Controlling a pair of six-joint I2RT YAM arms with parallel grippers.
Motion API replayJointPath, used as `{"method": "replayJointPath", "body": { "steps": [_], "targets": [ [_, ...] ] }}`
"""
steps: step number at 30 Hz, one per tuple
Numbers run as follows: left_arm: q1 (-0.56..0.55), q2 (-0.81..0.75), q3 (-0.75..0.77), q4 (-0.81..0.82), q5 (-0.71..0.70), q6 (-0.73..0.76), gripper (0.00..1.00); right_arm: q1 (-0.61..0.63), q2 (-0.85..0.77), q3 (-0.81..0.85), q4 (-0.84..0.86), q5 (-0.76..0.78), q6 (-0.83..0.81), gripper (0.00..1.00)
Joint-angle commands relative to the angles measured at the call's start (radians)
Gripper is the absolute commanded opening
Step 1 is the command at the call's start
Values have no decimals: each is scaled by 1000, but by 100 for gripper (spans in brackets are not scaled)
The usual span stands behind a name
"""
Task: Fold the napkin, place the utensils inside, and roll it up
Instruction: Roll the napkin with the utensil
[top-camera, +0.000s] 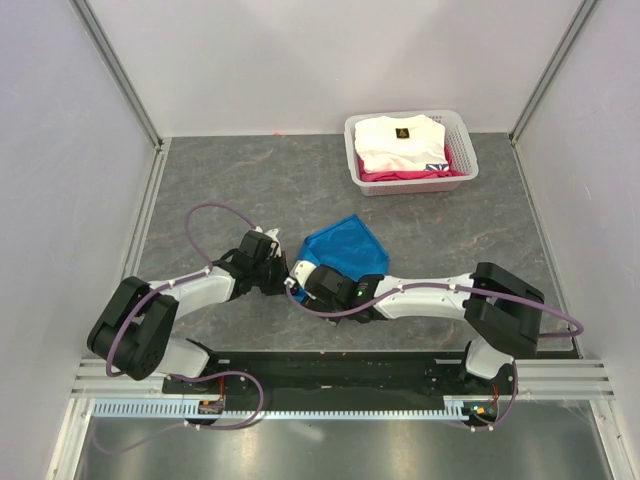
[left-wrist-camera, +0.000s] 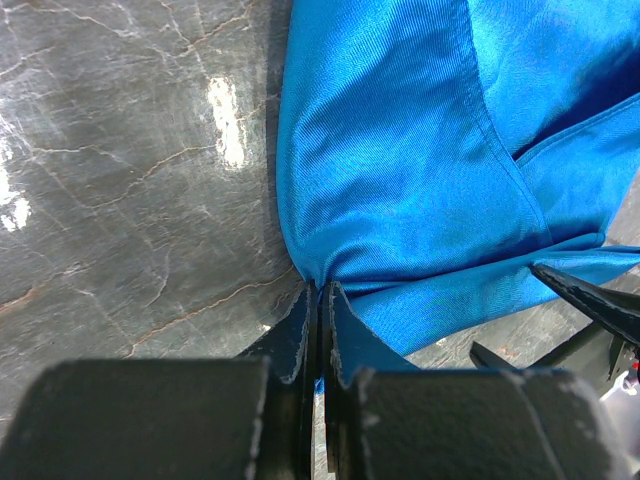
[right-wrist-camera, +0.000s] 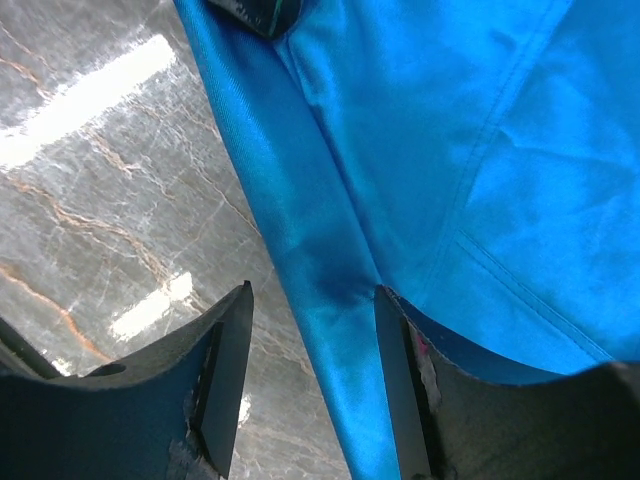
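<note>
The bright blue napkin (top-camera: 347, 247) lies partly folded on the grey marbled table. My left gripper (top-camera: 284, 272) is shut on the napkin's near-left corner (left-wrist-camera: 400, 200); a sliver of blue cloth shows between its jaws. My right gripper (top-camera: 308, 278) is open, its jaws set astride a rolled or folded edge of the napkin (right-wrist-camera: 330, 260), the right finger (right-wrist-camera: 400, 370) touching the cloth. The right gripper's fingertips (left-wrist-camera: 590, 300) show at the lower right of the left wrist view. The utensils are not visible in any view.
A white basket (top-camera: 464, 172) holding folded white and pink clothes stands at the back right. White walls enclose the table on three sides. The arm bases sit on a black rail at the near edge.
</note>
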Motion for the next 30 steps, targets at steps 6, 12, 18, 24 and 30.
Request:
{"method": "replayJointPath", "body": {
  "steps": [6, 12, 18, 24, 30],
  "targets": [
    [-1, 25, -4, -70, 3, 42, 2, 3, 89, 8, 42, 41, -51, 60],
    [-1, 25, -5, -72, 8, 43, 2, 1, 86, 10, 52, 67, -64, 59],
    [-1, 27, -2, -72, 10, 46, 2, -5, 69, 5, 56, 97, -94, 59],
    [-1, 27, 1, -72, 13, 49, 2, -25, 91, -7, 54, 52, -109, 50],
    [-1, 7, 13, -72, 0, 42, 2, -40, 110, 16, -1, -64, -100, 26]
  ]
}}
